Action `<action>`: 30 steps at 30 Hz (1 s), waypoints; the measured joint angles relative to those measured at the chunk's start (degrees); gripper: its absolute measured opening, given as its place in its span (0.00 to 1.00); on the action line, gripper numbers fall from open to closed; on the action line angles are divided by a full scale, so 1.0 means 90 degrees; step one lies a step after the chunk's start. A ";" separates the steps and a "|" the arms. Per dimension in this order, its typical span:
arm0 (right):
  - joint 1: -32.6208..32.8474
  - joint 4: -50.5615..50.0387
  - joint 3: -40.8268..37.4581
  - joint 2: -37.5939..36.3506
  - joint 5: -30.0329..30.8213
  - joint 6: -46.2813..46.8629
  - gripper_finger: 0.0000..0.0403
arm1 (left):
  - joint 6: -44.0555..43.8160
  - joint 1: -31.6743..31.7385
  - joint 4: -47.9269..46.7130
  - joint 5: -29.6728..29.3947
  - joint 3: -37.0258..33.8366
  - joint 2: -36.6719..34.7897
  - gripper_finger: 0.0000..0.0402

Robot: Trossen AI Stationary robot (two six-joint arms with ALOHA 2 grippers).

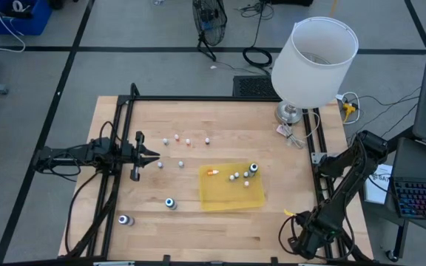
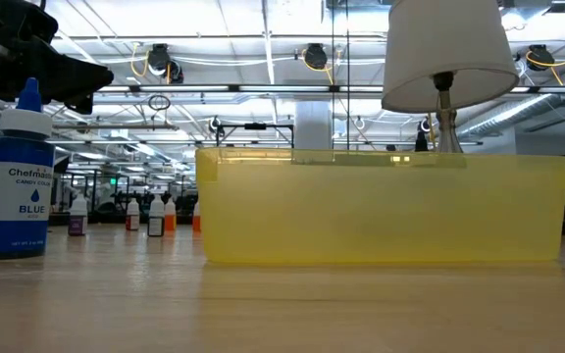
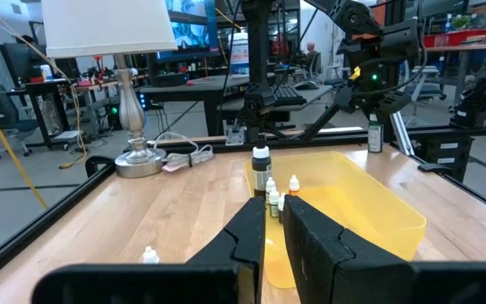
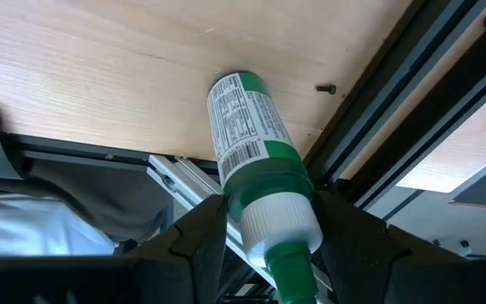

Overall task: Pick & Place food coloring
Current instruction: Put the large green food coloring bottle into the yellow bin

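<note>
Between the right gripper's fingers sits a green food coloring bottle, not yet clamped, with the green nozzle pointing back toward the wrist and the label end pointing down to the table top; that arm is folded low off the near right corner of the table, gripper down by the frame rail, well away from everything else; the yellow tray lies off toward the table middle from it, holding a dark bottle with a teal-white top, a few small whitish droppers and an orange one; the left gripper reaches in flat from the left side, arm stretched out level, fingers pinched together on nothing; just ahead of its tips is one small whitish bottle, and a loose row of tiny bottles stands a little past it toward the far side; two more teal-topped bottles sit nearer the front edge, well apart from that gripper; a lamp stands at the far right corner.
</note>
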 joint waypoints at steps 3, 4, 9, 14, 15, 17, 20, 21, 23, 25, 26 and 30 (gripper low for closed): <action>0.0000 -0.0027 0.0000 0.0002 0.0020 -0.0004 0.41 | 0.0000 0.0000 0.0001 0.0000 0.0000 0.0000 0.13; 0.0000 -0.0034 0.0000 0.0001 0.0020 -0.0004 0.41 | 0.0000 0.0002 0.0001 0.0000 0.0000 0.0000 0.13; 0.0001 -0.0008 0.0000 0.0000 0.0224 -0.0023 0.41 | 0.0000 0.0001 -0.0001 0.0000 0.0000 0.0000 0.13; 0.0004 -0.0058 0.0000 -0.0002 0.0330 -0.0053 0.41 | 0.0000 0.0001 -0.0001 0.0000 0.0000 0.0000 0.13; 0.0004 -0.0077 0.0000 -0.0002 0.0346 -0.0053 0.41 | 0.0000 0.0001 0.0000 0.0000 0.0000 0.0000 0.13; 0.0004 -0.0094 0.0000 -0.0002 0.0355 -0.0055 0.41 | -0.0001 0.0002 0.0000 0.0000 0.0000 0.0000 0.13; 0.0004 -0.0142 0.0000 -0.0002 0.0379 -0.0043 0.41 | -0.0001 0.0000 -0.0001 0.0000 0.0000 0.0000 0.13; 0.0005 -0.0172 0.0000 -0.0002 0.0401 -0.0036 0.41 | 0.0000 0.0000 -0.0001 0.0000 0.0000 0.0000 0.13; 0.0026 -0.0252 0.0003 -0.0005 0.0546 -0.0036 0.41 | 0.0000 0.0001 -0.0001 0.0000 0.0000 0.0000 0.13; 0.0033 -0.0295 0.0007 -0.0012 0.0668 -0.0053 0.41 | 0.0000 0.0001 0.0001 0.0000 0.0000 0.0000 0.13; 0.0040 -0.0297 0.0007 -0.0012 0.0660 -0.0057 0.41 | 0.0000 0.0002 0.0001 0.0000 0.0000 0.0000 0.13; 0.0043 -0.0290 0.0007 -0.0010 0.0659 -0.0058 0.41 | 0.0000 0.0000 -0.0001 0.0000 0.0000 0.0000 0.13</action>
